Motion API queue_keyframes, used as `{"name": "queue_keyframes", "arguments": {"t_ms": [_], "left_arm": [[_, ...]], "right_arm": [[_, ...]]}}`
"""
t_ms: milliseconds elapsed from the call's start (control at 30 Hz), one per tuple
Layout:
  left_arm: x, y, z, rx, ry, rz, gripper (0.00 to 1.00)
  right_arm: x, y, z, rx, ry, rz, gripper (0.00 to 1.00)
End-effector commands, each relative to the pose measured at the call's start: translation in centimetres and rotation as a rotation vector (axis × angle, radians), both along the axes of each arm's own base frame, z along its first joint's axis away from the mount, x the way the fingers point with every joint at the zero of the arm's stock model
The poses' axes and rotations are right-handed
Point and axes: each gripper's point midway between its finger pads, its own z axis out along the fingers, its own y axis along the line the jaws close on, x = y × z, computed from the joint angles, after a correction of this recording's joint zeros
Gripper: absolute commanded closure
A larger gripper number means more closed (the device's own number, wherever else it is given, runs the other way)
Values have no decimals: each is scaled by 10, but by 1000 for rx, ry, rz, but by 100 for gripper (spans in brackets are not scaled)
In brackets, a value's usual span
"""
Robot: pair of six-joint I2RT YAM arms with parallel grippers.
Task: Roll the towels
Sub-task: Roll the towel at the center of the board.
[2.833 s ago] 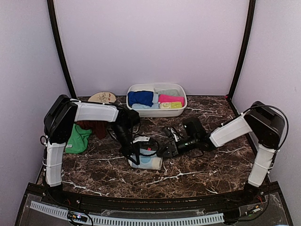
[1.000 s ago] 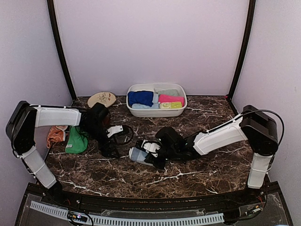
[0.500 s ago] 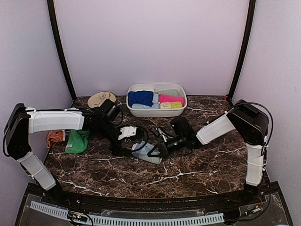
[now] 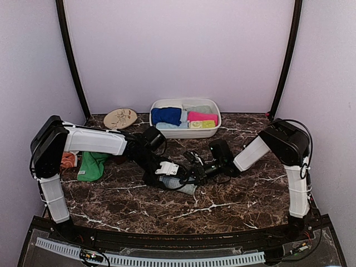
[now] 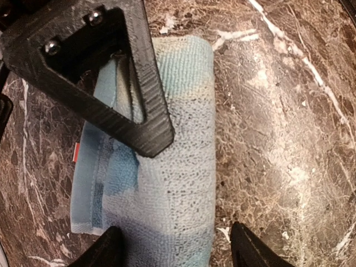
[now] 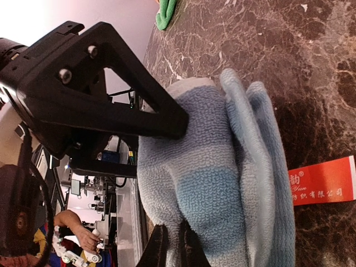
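The left claw [image 5: 179, 249] straddles a light blue towel [image 5: 178, 167] on the marble table [image 5: 289, 111].

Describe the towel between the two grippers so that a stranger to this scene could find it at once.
On the brown marble table, look just in front of the white tub. There lies a light blue towel, folded thick, with a darker blue band. Unlike the towels packed in the tub and the green towel at the left, it lies alone mid-table and shows a red label.

tabletop [image 4: 250, 194]: dark brown marble, white veins, beneath left end effector [image 5: 175, 253] | walls [image 4: 178, 50]: plain pale lilac, beyond it | corner posts [image 4: 71, 55]: two, black | light: even
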Motion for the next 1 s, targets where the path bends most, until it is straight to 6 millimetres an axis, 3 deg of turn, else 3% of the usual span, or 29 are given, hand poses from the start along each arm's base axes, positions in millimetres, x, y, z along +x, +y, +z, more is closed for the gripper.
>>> {"name": "queue_keyframes", "arguments": {"t_ms": [0, 133, 200, 333, 400, 533, 567, 600, 667, 733, 833, 900, 967], "left_arm": [[4, 0, -6, 28, -14, -16, 36], [4, -2, -14, 44, 21, -6, 50], [3, -5, -15, 41, 42, -1, 62], [-5, -3, -17, 65, 126, 13, 98], [-14, 2, -16, 78, 187, 10, 100], [-35, 15, -9, 91, 365, 23, 100], [-40, 19, -5, 95, 419, 31, 100], [-46, 23, -2, 101, 471, 38, 100], [-56, 28, 3, 106, 562, 51, 100], [-62, 33, 4, 110, 619, 69, 100], [-65, 39, -9, 156, 661, 102, 100], [-65, 39, -17, 191, 694, 128, 100], [-63, 38, -24, 227, 724, 153, 100]], "right_arm": [[-15, -20, -56, -179, 219, -38, 94], [-12, -18, -56, -180, 216, -38, 90], [-7, -18, -54, -178, 200, -43, 86], [17, -23, -29, -143, 43, -115, 67], [33, -31, -14, -143, -81, -187, 50], [46, -57, 15, -199, -370, -275, 34], [48, -66, 17, -248, -433, -292, 12], [51, -74, 20, -295, -502, -315, 1], [58, -92, 31, -383, -663, -365, 0], [68, -110, 64, -438, -827, -481, 0], [97, -155, 98, -546, -890, -791, 0], [99, -171, 109, -499, -867, -850, 0], [89, -166, 121, -349, -890, -809, 0]]}}
